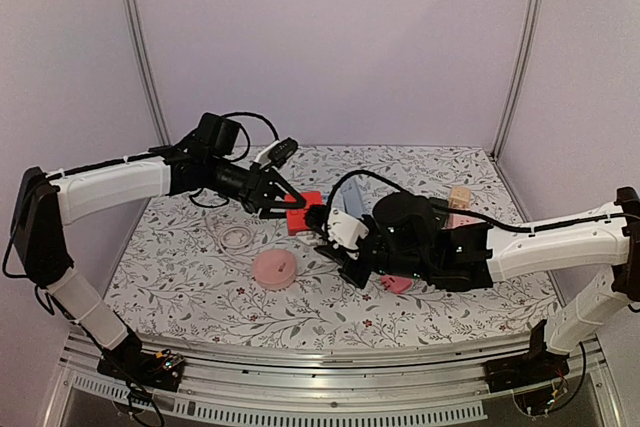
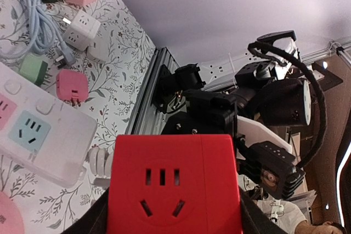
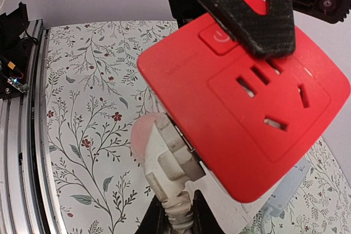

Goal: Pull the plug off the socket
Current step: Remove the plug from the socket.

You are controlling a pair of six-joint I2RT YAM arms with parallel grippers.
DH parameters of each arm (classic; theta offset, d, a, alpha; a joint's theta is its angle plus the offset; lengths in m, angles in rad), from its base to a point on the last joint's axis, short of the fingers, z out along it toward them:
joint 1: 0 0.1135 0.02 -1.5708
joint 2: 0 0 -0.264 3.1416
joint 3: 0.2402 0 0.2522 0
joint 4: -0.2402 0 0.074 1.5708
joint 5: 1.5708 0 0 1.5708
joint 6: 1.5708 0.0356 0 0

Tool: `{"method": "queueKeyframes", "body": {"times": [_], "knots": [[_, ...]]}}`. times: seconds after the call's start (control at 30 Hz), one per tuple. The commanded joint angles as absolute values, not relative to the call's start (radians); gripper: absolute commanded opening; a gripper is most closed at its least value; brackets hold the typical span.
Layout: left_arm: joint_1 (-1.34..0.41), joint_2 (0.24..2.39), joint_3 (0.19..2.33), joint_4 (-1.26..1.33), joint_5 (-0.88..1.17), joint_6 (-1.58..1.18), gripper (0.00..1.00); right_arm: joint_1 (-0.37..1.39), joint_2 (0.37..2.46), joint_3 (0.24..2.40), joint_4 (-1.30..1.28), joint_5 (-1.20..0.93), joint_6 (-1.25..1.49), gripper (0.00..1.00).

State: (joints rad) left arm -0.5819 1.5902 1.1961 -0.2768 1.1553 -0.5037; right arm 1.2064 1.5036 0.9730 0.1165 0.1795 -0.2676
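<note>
My left gripper (image 1: 289,204) clamps the red plastic cube socket (image 2: 175,190); right gripper (image 3: 175,220) pinches white plastic plug (image 3: 164,152), lower centre, not yet out.

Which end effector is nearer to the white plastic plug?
Right. The right end effector clasps the white plastic plug at its cable end; the left end effector holds the red plastic socket cube beyond it.

white rounded plastic plug (image 3: 167,157): prongs hidden inside red plastic cube socket (image 3: 247,102); its cord and right claw (image 3: 175,215) mostly cut off by bottom edge.
</note>
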Motion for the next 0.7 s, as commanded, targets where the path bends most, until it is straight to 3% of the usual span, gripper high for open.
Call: {"method": "queueKeyframes", "body": {"times": [0.0,0.67], "knots": [[-0.583,1.552,1.236,-0.253,1.141,-0.466,0.0,1.231,1.514,1.003,0.13,0.214,-0.213,0.0],[-0.516,1.474,1.178,-0.18,0.975,-0.495,0.0,1.341,1.559,1.045,0.117,0.332,-0.167,0.0]]}}
